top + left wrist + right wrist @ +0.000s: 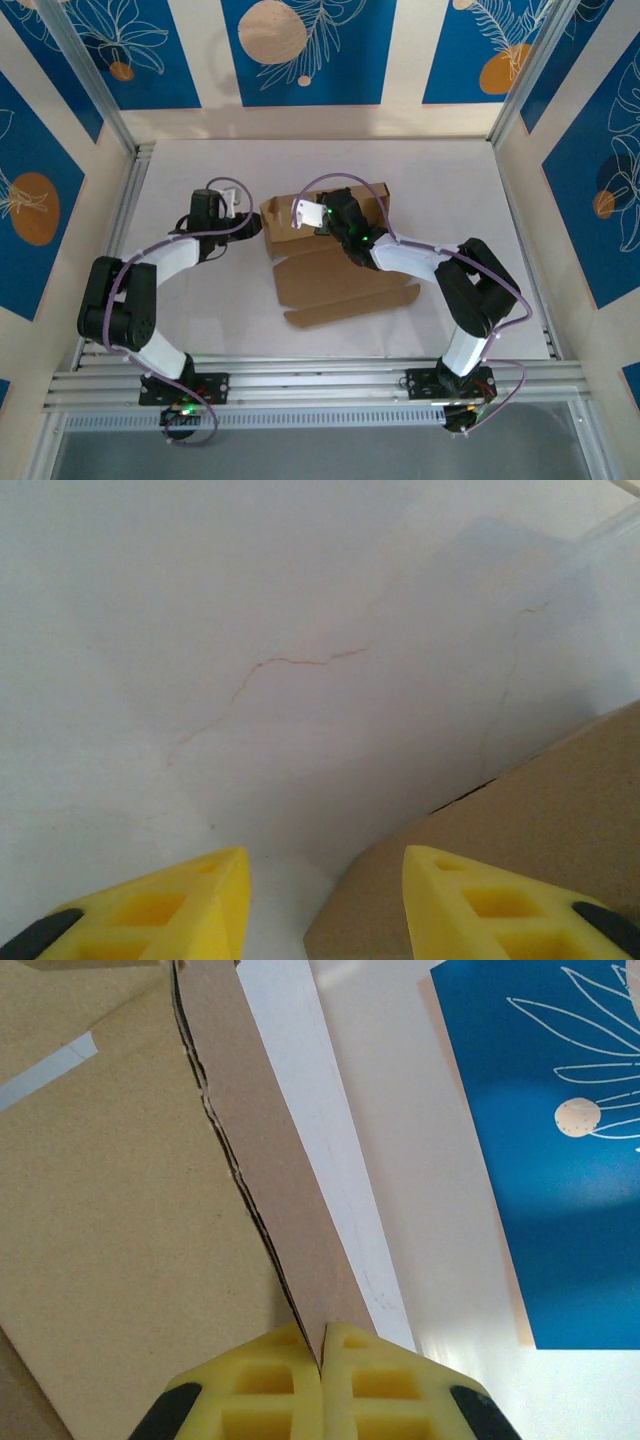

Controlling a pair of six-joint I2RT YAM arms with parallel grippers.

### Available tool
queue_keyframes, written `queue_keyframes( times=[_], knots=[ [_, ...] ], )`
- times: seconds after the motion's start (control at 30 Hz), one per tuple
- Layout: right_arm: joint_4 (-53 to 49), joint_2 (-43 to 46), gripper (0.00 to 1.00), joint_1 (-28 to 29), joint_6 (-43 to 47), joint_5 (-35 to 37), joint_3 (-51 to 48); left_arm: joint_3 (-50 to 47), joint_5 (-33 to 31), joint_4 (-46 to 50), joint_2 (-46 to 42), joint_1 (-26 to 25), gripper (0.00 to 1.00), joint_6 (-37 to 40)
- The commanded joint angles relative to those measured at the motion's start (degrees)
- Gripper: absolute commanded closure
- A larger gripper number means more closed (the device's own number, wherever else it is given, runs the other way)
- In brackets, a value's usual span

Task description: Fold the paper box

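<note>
Standing at the near edge of the worktop (pixel 200 160), the two arms bend inward to the box (pixel 340 285), which sits about the middle of the worktop. The nearest part of the box is a flat brown panel with side tabs, spread on the surface toward the near edge. Beyond it the cardboard rises into a low walled tray.

The left tool (pixel 325 910) is at the tray's left side. Its yellow fingers (pixel 190 900) are spread apart with nothing between them, so it is released. One finger hangs over the cardboard's corner and the other over bare worktop.

The right tool (pixel 320 1360) comes in over the tray from the right. Its fingers (pixel 260 1380) are pressed together on the edge of an upright cardboard wall, so it is clenched on the box. That wall runs away from the fingertips, with the tray's floor on one side and white worktop on the other.

Farther off, a blue patterned panel (pixel 560 1160) stands past the far edge.
</note>
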State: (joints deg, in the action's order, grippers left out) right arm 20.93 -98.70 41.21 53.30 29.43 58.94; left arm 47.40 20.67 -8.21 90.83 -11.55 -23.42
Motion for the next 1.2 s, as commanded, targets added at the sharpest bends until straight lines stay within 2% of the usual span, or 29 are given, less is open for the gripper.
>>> queue_keyframes(
  times=[0.0, 0.33, 0.43, 0.57, 0.8, 0.93, 1.03, 1.17],
  knots=[
    [-5.8, -1.1, 0.97, 1.1, -3.5, -4.3, -0.3, -0.7, 8.0, -9.1, -2.4, -2.0, 0.57, -1.0],
    [-5.6, -1.0, 0.96, 1.0, -4.4, -4.1, -0.7, -2.4, 15.1, -17.2, -1.6, -3.0, 0.61, -2.3],
    [-5.7, -1.1, 0.97, 1.0, -4.8, -4.1, -0.7, -2.1, 15.1, -17.2, -1.1, -3.0, 0.62, -2.0],
    [-5.7, -1.0, 0.97, 1.1, -5.2, -4.1, -0.9, -2.4, 12.9, -16.2, -1.5, -3.2, 0.62, -0.9],
    [-5.4, -1.2, 0.96, 1.1, -5.9, -3.4, -1.2, -3.1, 7.4, -11.3, -3.7, -6.9, 0.48, 4.8],
    [-5.0, -1.1, 0.96, 1.3, -6.5, -2.3, -1.2, -3.5, 1.8, -7.3, -6.1, -9.5, 0.47, 7.5],
    [-2.6, -0.9, 0.96, 1.9, -6.5, -0.8, -2.2, -5.8, -4.3, -8.0, -8.9, -10.5, 0.45, 7.4],
    [3.6, -0.4, 0.98, 2.9, -5.8, 2.1, -5.5, -8.3, -7.1, -9.3, -11.4, -11.2, 0.44, 6.0]
  ],
)
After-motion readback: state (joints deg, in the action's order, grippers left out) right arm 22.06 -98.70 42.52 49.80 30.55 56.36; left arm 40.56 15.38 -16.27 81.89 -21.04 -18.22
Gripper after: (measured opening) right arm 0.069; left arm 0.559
